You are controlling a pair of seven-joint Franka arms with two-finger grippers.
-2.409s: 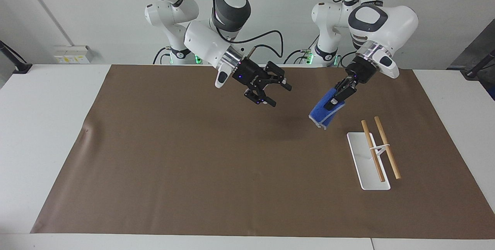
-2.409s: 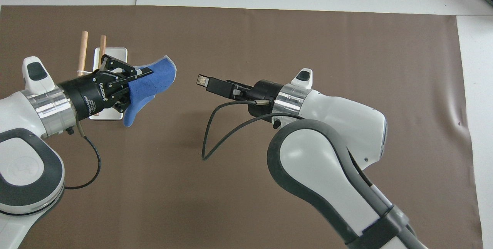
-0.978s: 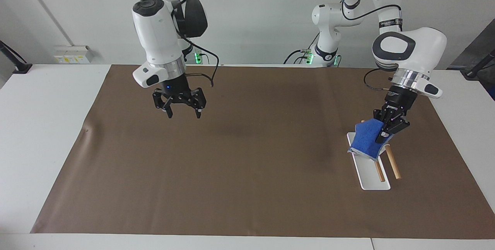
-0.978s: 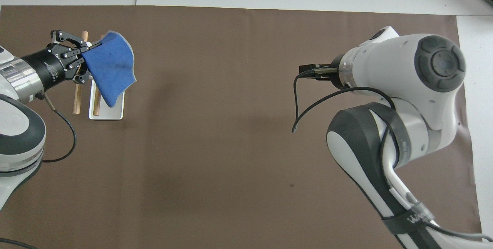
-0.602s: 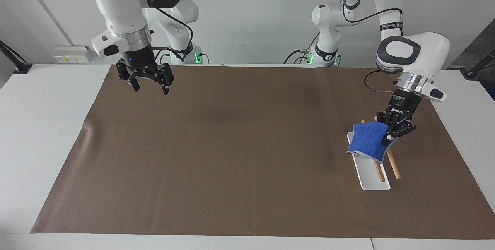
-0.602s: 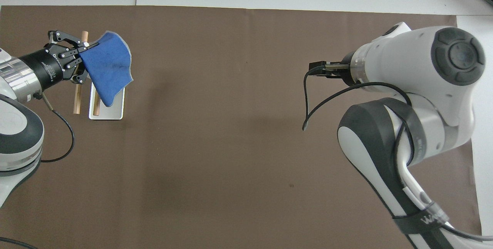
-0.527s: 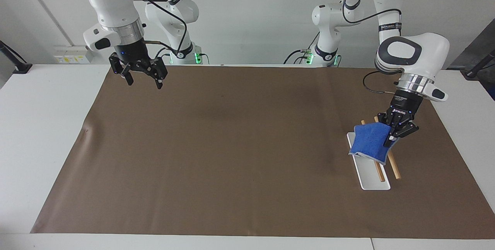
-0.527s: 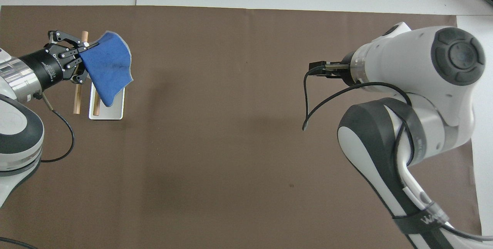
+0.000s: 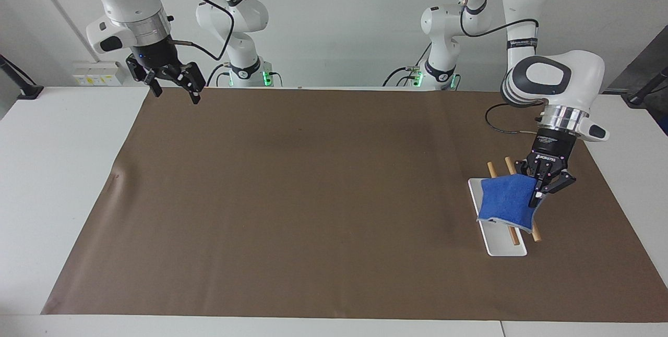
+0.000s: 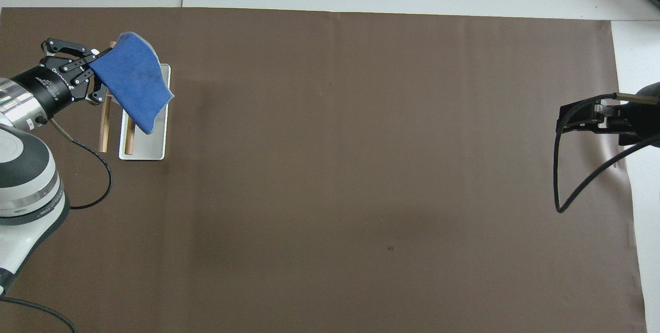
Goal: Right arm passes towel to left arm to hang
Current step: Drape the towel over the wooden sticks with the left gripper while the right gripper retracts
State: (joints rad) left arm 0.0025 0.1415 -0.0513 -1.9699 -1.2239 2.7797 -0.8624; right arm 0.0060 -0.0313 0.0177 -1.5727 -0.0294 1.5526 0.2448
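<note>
Since a second earlier we had drawn our right end effector [image 9: 172,86], jaws wide and empty, back over the desk [image 9: 62,180] edge, while farther out our left end effector [image 9: 539,196] carried the pinched towel [image 9: 506,199] lower over the rack's rods [image 9: 514,235], hanging nearly begun.

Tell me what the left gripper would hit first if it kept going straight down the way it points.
Probably the wooden rods of the rack: the left gripper, shut on the towel, points down over them, with the white base below. Its height above them is unclear.
</note>
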